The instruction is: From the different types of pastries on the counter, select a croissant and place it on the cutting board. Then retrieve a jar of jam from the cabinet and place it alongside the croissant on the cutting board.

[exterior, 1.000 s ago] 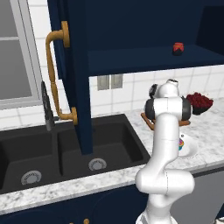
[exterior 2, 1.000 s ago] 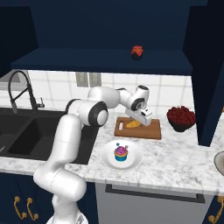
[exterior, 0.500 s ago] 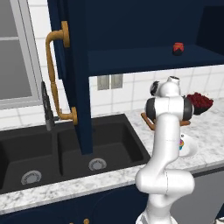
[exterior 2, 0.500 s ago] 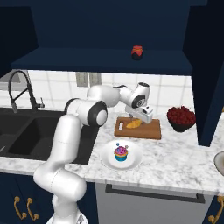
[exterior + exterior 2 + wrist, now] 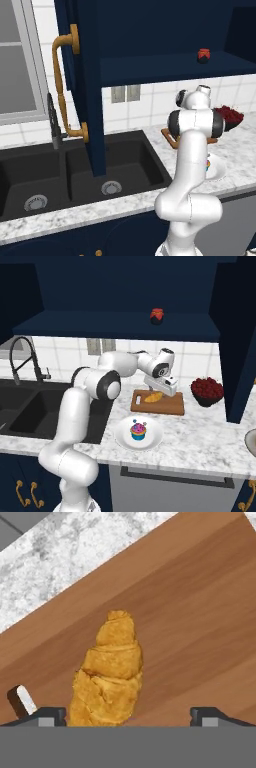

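A: What sits in what right now?

B: The croissant [image 5: 153, 397] lies flat on the cutting board [image 5: 170, 406], towards its left end. The cupcake [image 5: 138, 431] stands on the round white plate [image 5: 155, 438], nearer the front edge of the bench [image 5: 200, 451]. The dark bowl of red berries [image 5: 207, 391] is just right of the board. The jar of jam [image 5: 157, 315] rests on the shelf of the open cabinet [image 5: 120, 326], well above all of it.

A: And the gripper?

B: The gripper [image 5: 127, 714] is released, fingers spread wide with the croissant [image 5: 110, 672] lying between them on the board [image 5: 200, 627], nearer the left finger; I cannot tell whether that finger touches it.

A: Anything changed from a second ago?

B: Then the fingers were already open around the croissant on the board; now they have risen a little and the pastry still rests on the wood. The arm has hardly moved, and the plate, bowl and jar stand as before.
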